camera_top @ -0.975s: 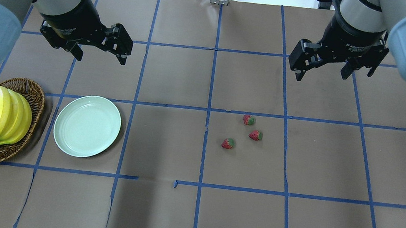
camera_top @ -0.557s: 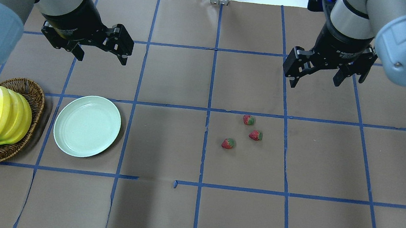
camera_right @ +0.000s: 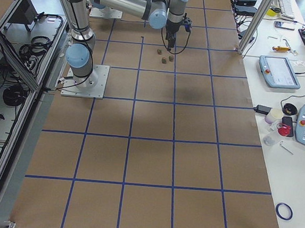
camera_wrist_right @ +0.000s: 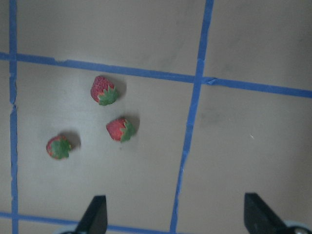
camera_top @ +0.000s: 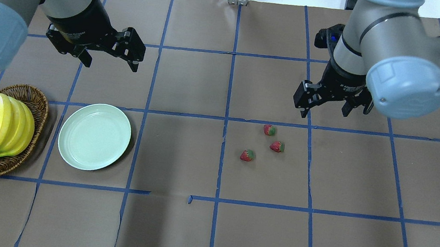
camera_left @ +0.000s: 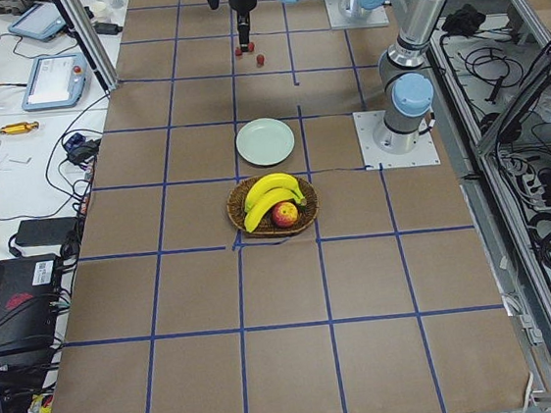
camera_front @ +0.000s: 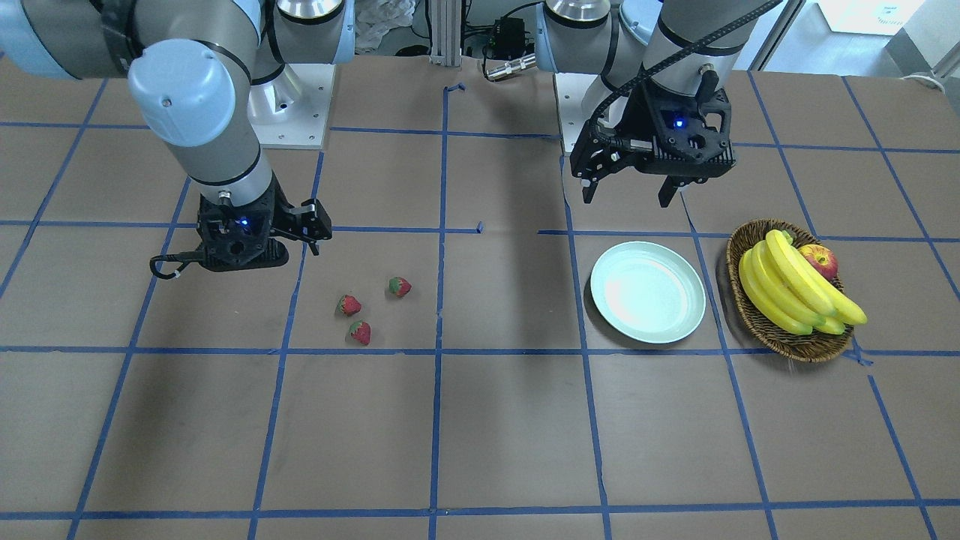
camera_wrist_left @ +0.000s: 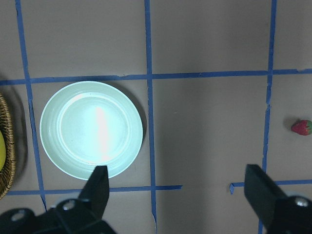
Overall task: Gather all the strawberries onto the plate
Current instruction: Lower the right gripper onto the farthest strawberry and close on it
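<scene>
The right gripper [camera_top: 324, 109] now sits nearer the strawberries [camera_top: 277, 146] than a second ago, fingers spread, partly hidden behind its own arm. The left gripper [camera_top: 110, 60] is unmoved, fingers spread.

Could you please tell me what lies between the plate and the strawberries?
In the overhead view, the stretch from the plate to the strawberries is bare brown paper, crossed only by blue tape lines.

three strawberries [camera_top: 277, 146], one plate [camera_top: 94, 136], one basket [camera_top: 42, 115]
</scene>
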`<state>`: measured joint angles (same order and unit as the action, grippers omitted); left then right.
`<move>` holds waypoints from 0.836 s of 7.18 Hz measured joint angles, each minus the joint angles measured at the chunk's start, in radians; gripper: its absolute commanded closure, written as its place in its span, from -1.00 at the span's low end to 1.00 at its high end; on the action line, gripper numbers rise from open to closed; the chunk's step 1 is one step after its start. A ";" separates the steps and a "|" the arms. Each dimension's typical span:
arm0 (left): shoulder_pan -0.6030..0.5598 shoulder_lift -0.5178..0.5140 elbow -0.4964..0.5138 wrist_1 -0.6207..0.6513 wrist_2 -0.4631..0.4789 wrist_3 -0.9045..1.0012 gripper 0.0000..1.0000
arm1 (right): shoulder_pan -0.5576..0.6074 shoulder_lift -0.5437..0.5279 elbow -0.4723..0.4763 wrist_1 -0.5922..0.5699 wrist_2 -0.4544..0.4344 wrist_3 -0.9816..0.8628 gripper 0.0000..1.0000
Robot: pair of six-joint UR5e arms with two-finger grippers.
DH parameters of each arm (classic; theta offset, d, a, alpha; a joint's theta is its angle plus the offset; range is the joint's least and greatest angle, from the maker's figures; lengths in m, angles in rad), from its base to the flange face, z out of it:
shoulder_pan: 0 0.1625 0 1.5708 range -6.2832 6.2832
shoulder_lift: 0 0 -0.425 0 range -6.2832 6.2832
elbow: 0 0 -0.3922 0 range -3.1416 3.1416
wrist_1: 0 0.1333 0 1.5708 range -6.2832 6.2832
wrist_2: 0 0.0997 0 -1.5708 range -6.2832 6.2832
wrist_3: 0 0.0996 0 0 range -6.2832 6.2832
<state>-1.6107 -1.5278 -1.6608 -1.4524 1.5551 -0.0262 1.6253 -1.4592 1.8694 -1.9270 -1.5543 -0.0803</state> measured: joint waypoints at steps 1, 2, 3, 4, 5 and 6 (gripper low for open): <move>0.000 -0.002 0.000 0.000 -0.001 0.000 -1.00 | 0.003 0.041 0.079 -0.156 0.043 -0.002 -1.00; 0.000 -0.002 0.000 0.000 -0.001 0.000 -1.00 | 0.011 0.099 0.122 -0.274 0.070 -0.019 -1.00; -0.001 -0.003 -0.001 0.000 -0.001 0.000 -1.00 | 0.025 0.154 0.135 -0.347 0.081 -0.054 -0.96; -0.001 -0.004 -0.002 0.000 -0.002 0.000 -1.00 | 0.042 0.197 0.129 -0.399 0.086 -0.094 -0.82; -0.002 -0.004 -0.005 0.002 -0.002 0.000 -1.00 | 0.063 0.232 0.111 -0.423 0.086 -0.124 -0.75; -0.003 -0.004 -0.010 0.005 -0.002 0.000 -1.00 | 0.089 0.261 0.098 -0.433 0.083 -0.137 -0.64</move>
<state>-1.6132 -1.5321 -1.6704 -1.4471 1.5535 -0.0261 1.7143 -1.1979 1.9679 -2.3601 -1.4712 -0.2176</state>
